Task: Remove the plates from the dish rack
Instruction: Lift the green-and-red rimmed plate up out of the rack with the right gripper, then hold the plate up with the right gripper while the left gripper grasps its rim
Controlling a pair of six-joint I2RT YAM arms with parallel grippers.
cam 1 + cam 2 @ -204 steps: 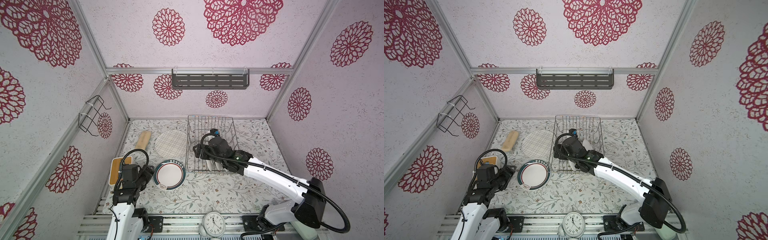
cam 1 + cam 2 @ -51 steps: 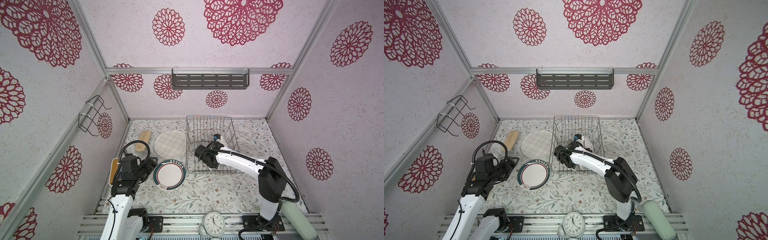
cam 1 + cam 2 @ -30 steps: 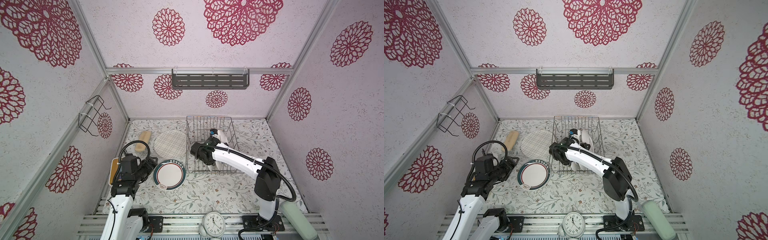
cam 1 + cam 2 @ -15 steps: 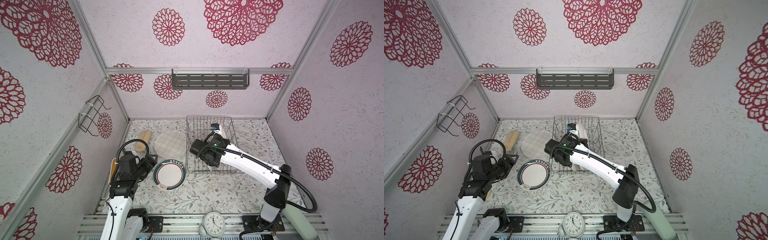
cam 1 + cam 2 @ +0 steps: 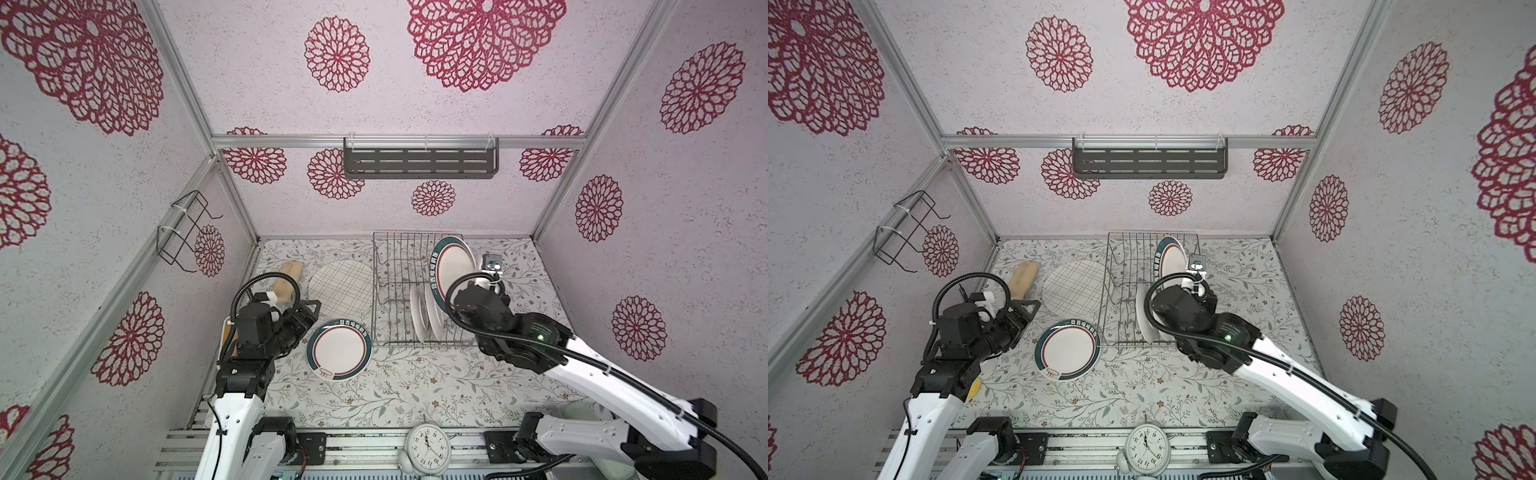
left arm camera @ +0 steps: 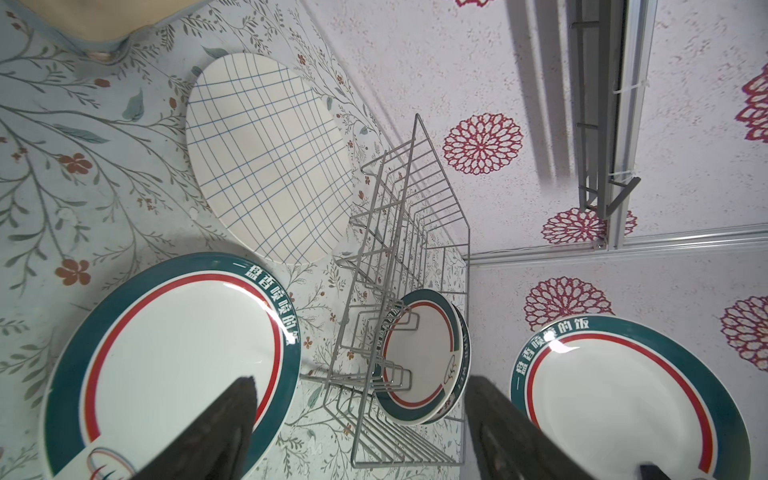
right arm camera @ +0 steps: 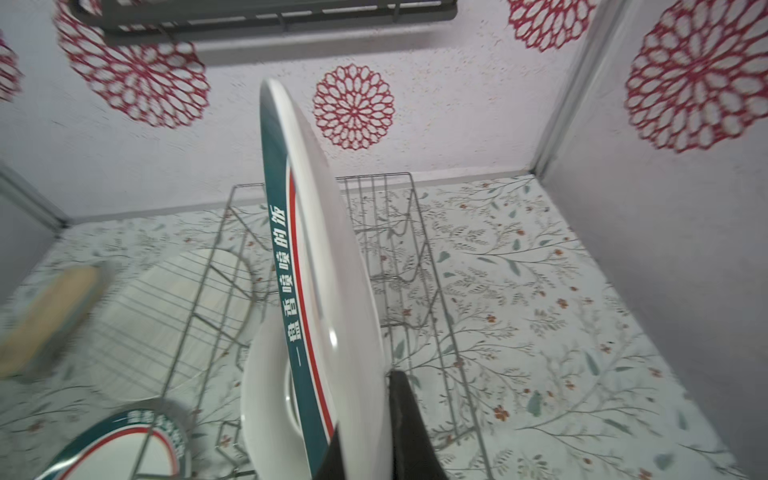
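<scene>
The silver wire dish rack [image 5: 399, 291] [image 5: 1125, 286] stands at the back of the table. Two plates [image 5: 424, 311] [image 6: 419, 361] stand on edge in it. My right gripper [image 7: 365, 409] is shut on the lower edge of a teal-rimmed plate [image 5: 453, 266] [image 5: 1173, 259] [image 7: 324, 270], held upright above the rack's right side. Left of the rack a second teal-rimmed plate [image 5: 338, 349] [image 6: 166, 353] and a cream grid-lined plate [image 5: 343, 291] [image 6: 266, 158] lie flat. My left gripper [image 5: 309, 309] [image 6: 361, 382] hangs open and empty beside the flat teal plate.
A beige loaf-shaped object [image 5: 286, 278] lies at the back left. An orange-edged board [image 5: 227, 336] lies under the left arm. A white clock [image 5: 428, 442] stands at the front edge. A black wire holder [image 5: 183, 232] and a dark grey shelf [image 5: 419, 162] hang on the walls.
My right arm has lifted the teal-rimmed plate up from the rack and carried it a little to the right. The left arm has risen and moved a little sideways.
</scene>
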